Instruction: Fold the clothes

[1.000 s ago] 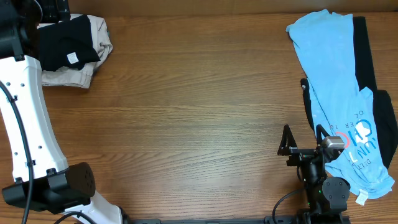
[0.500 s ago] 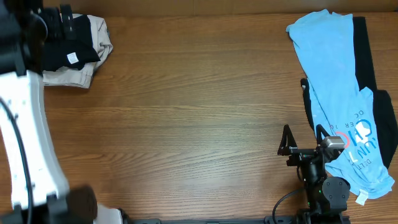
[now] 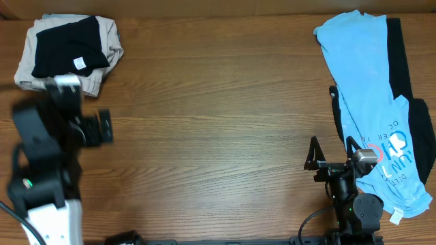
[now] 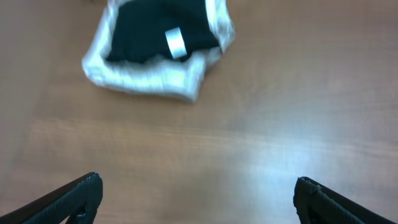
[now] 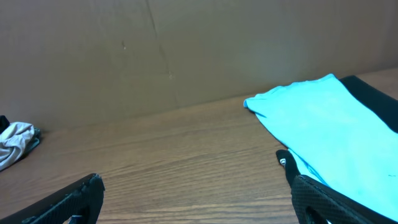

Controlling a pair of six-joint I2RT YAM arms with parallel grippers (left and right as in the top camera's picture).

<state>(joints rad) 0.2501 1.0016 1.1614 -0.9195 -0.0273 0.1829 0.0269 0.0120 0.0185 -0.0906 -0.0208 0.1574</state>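
A folded black T-shirt (image 3: 61,46) with a small white tag lies on folded beige trousers (image 3: 109,37) at the far left corner. In the left wrist view the black T-shirt (image 4: 149,28) sits beyond the fingers. My left gripper (image 3: 71,116) hovers open and empty nearer than that pile, its image blurred. My left gripper (image 4: 198,183) has only bare wood between its jaws. Light blue T-shirts (image 3: 364,75) lie spread over a black garment (image 3: 400,58) at the right. Just left of them, my right gripper (image 3: 332,151) rests open and empty.
The wooden table (image 3: 218,116) fills the middle between the two piles. A brown wall (image 5: 186,50) stands behind the table's far edge. A printed blue T-shirt (image 3: 395,167) lies beside the right arm's base.
My left arm has pulled back from the far-left pile toward the near edge, uncovering the black T-shirt and the trousers. The right arm has not moved.
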